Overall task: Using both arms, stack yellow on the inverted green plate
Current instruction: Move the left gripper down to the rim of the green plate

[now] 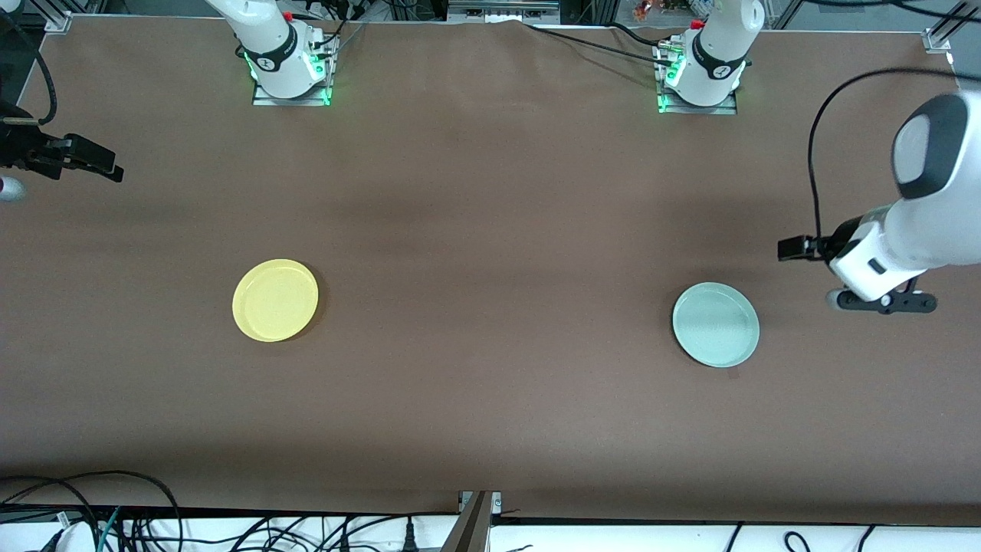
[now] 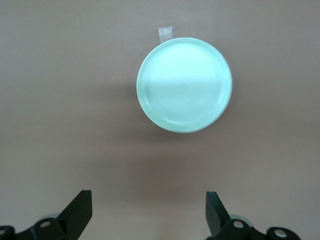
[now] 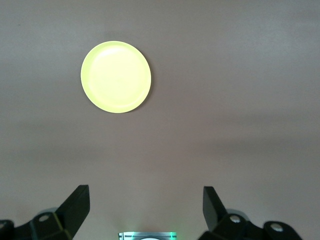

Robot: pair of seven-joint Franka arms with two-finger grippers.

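Nothing is done yet. The round pale mint-green plate (image 1: 716, 324) lies rim-up toward the left arm's end, well apart from the round bright yellow plastic plate (image 1: 275, 300). Both the left gripper (image 2: 150, 212) and the right gripper (image 3: 146, 210) are held apart, high over the brown table (image 1: 490, 230).

Right hand (image 1: 115, 170) (front view) is cut off by the edge.
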